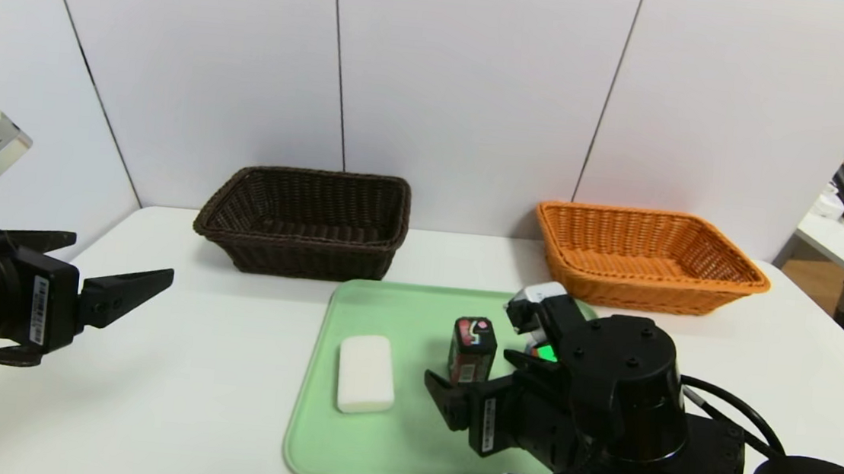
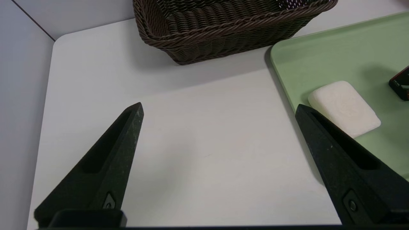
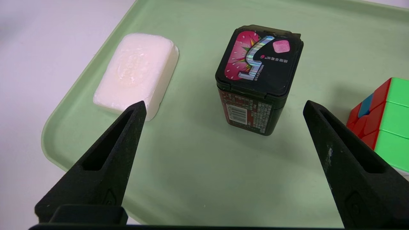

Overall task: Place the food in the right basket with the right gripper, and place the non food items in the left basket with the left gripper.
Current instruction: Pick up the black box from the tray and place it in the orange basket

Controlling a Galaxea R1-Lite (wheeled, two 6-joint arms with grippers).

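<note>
As we look from the head, the right gripper (image 1: 467, 375) hangs over the green tray (image 1: 312, 441), its fingers spread near the upright black packet (image 1: 472, 351); the soap (image 1: 366, 374) lies on the same tray, and the cube (image 1: 543, 351) is partly hidden behind the arm. Beyond the tray we see the dark basket (image 1: 302, 253) on the left and the orange basket (image 1: 639, 286) on the right. From the left wrist, we find the left gripper (image 2: 219, 108) wide apart over the white table (image 2: 204, 179) (nothing between its fingers). From the right wrist, we see the right gripper's jaws wide open, gripping nothing, with the packet standing on the tray between soap and cube
</note>
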